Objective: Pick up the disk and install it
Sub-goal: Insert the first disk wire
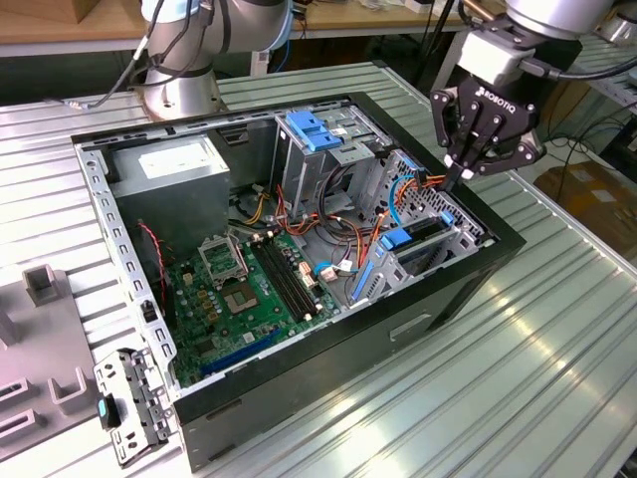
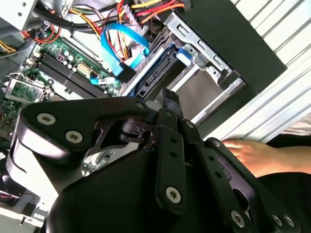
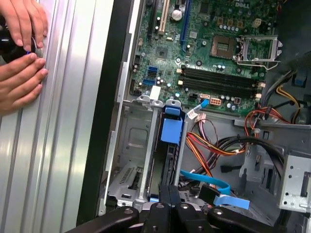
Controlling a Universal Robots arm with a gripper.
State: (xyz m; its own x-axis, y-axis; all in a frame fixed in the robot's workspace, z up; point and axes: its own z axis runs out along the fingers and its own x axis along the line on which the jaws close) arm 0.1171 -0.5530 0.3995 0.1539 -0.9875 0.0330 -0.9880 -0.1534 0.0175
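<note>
My ribbed metal bench [image 1: 557, 329]
On it sit the open computer case [image 1: 328, 383], grey blocks [image 1: 45, 284] and a loose metal bracket [image 1: 134, 408] at the exterior view's left.

Bright, even light falls from above; the ribbed silver metal table [image 1: 557, 329] throws pale glare along its ridges, strongest at the exterior view's right. Inside the open black computer case [image 1: 328, 370], soft shadow gathers beside the grey metal power-supply box [image 1: 171, 181], while the green motherboard [image 1: 231, 299] is well lit.

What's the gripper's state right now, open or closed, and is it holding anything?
Gripper: shut, fingertips by the drive bay; it is not holding the disk.
</note>
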